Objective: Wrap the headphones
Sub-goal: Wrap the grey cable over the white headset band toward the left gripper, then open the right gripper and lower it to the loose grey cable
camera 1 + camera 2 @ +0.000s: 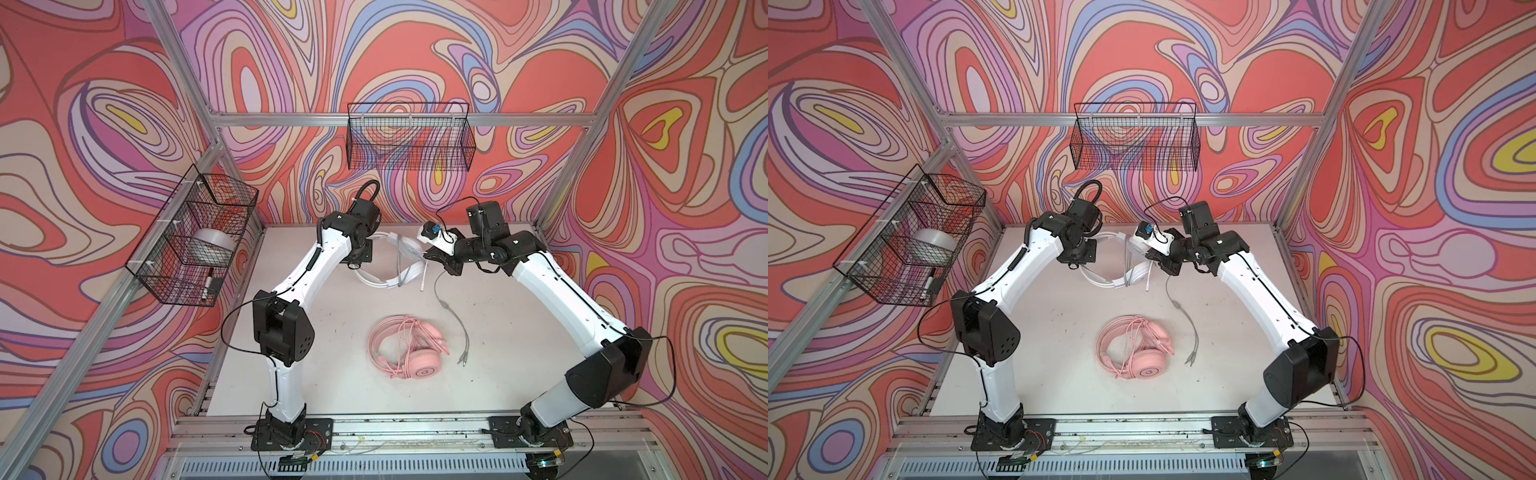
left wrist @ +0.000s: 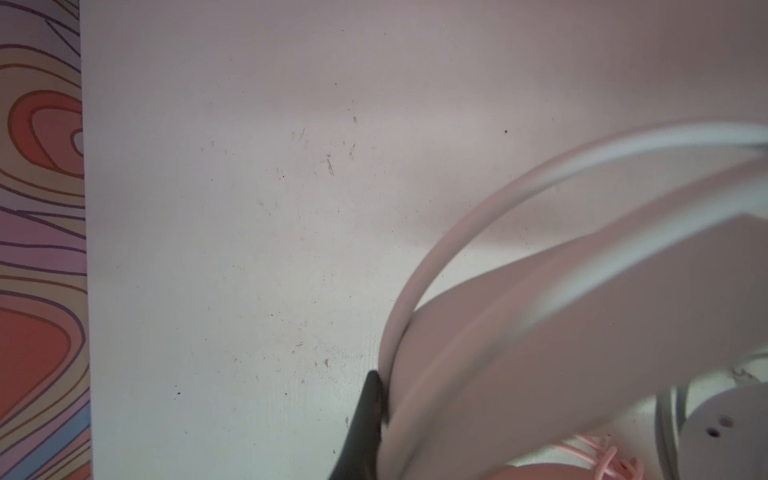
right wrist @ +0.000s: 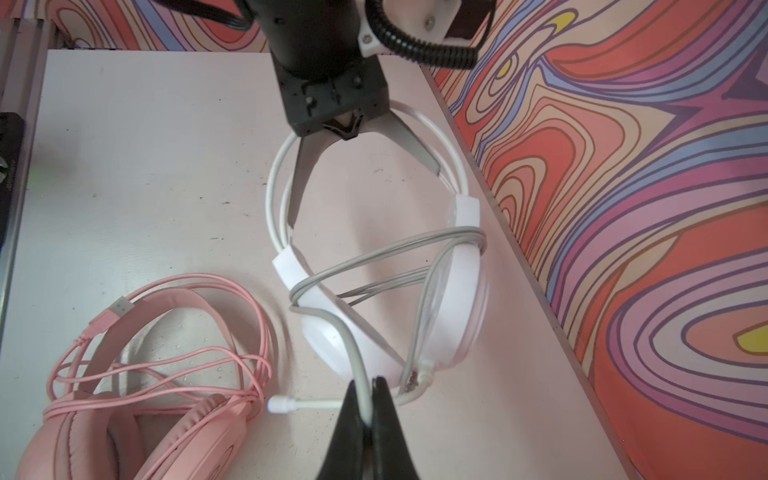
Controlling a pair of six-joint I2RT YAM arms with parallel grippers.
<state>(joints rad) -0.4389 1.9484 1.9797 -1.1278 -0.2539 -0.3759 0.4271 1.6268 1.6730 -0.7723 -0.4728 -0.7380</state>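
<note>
Grey-white cable (image 3: pixel 353 345) sits pinched between the two black fingers (image 3: pixel 351 419) of the right gripper (image 3: pixel 366 384), which are drawn together with only the cord's thickness between them. The left gripper (image 3: pixel 347 124) is also closed tight, clamped on the top of the headband of the white headset (image 3: pixel 461 307); the right wrist view shows that grip face on. The white headset is beyond the pink headset (image 1: pixel 419 365), toward the back wall, with several turns of the grey-white cable wound across its two ear cups. The pink headset lies flat on the table (image 1: pixel 332 374) between the two arms, its pink cable (image 3: pixel 232 361) looped loosely over band and cups.

Both top views show what the wrist views miss: the cable's free end trailing over the table just beside the pink headset, on the right arm's side, and splitting into two plugs. In those views both grippers are mostly hidden under their own wrists. The left wrist view gives only one black finger (image 2: pixel 368 424) against the blurred white band. Whether the white headset's cups rest on the table or hang just clear I cannot tell. A white mic boom (image 3: pixel 299 404) pokes toward the pink headset, partly behind the right gripper's fingers.
</note>
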